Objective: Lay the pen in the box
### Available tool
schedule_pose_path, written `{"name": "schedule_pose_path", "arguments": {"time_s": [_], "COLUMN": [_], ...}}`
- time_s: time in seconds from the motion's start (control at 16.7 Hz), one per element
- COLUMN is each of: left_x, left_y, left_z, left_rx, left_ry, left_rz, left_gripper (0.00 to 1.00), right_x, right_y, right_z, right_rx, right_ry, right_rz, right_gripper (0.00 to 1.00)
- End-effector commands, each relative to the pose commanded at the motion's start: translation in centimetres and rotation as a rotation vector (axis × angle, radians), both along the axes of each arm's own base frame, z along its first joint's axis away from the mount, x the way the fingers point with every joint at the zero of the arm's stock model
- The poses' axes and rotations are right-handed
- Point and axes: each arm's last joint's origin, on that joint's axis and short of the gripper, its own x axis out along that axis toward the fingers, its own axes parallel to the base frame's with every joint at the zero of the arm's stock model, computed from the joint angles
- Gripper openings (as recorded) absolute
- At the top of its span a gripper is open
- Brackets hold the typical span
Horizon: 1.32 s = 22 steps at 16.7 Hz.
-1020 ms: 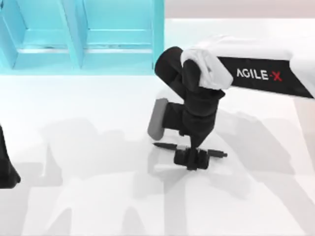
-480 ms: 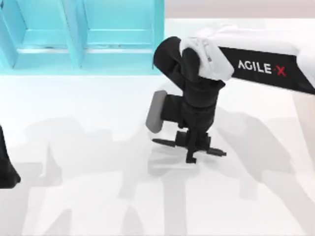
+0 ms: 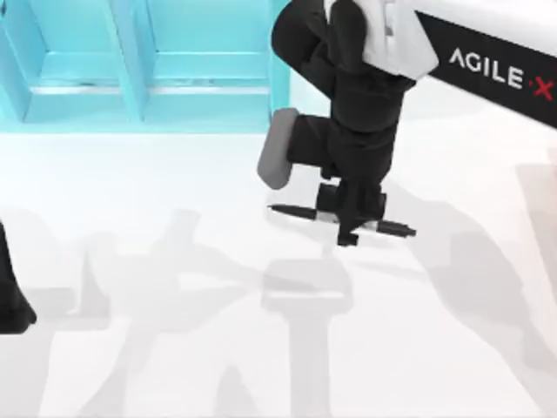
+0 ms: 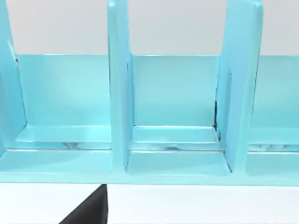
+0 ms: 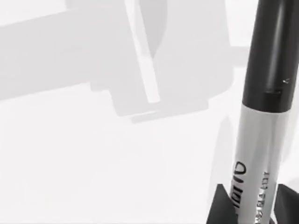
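The pen (image 3: pixel 294 211), slim and black, hangs level above the white table, and my right gripper (image 3: pixel 348 225) is shut on its middle. Its shadow lies well below it on the table, so it is off the surface. In the right wrist view the pen (image 5: pixel 262 135) shows its silver-grey label band and black cap, pinched between two dark fingers (image 5: pixel 219 206). The turquoise box (image 3: pixel 130 104) with its inner dividers stands at the far left of the table, its right wall just left of my right arm. My left arm (image 3: pixel 10 300) sits parked at the table's left edge.
The left wrist view looks into the box's open compartments (image 4: pixel 175 100), split by upright dividers (image 4: pixel 119 88). White table (image 3: pixel 174 348) spreads across the near side, crossed by grey arm shadows.
My right gripper has lifted the pen off the table and carried it toward the far side, nearer the box. The left arm has stayed still.
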Motion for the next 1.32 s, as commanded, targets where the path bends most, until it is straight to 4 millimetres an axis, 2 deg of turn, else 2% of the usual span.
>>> {"name": "schedule_pose_path", "arguments": {"time_s": [0.36, 0.48, 0.6, 0.78, 0.96, 1.14, 1.32], "left_x": [0.0, 0.0, 0.0, 0.0, 0.0, 0.0, 0.0], "left_y": [0.0, 0.0, 0.0, 0.0, 0.0, 0.0, 0.0], "left_z": [0.0, 0.0, 0.0, 0.0, 0.0, 0.0, 0.0], "left_rx": [0.0, 0.0, 0.0, 0.0, 0.0, 0.0, 0.0], "left_ry": [0.0, 0.0, 0.0, 0.0, 0.0, 0.0, 0.0], "left_rz": [0.0, 0.0, 0.0, 0.0, 0.0, 0.0, 0.0], "left_gripper": [1.0, 1.0, 1.0, 1.0, 1.0, 1.0, 1.0], "right_x": [0.2, 1.1, 2.5, 4.9, 6.4, 6.3, 4.5], "right_y": [-0.2, -1.6, -4.2, -9.9, -17.4, -25.6, -33.3], "right_z": [-0.1, 0.1, 0.4, 0.9, 1.1, 1.3, 1.6], "right_rx": [-0.001, 0.001, 0.004, 0.006, -0.004, -0.028, -0.048], "right_ry": [0.002, 0.001, -0.001, 0.0, 0.01, 0.023, 0.028], "right_rz": [-0.019, -0.11, -0.273, -0.626, -1.061, -1.55, -2.047], "right_gripper": [0.0, 0.0, 0.0, 0.0, 0.0, 0.0, 0.0]}}
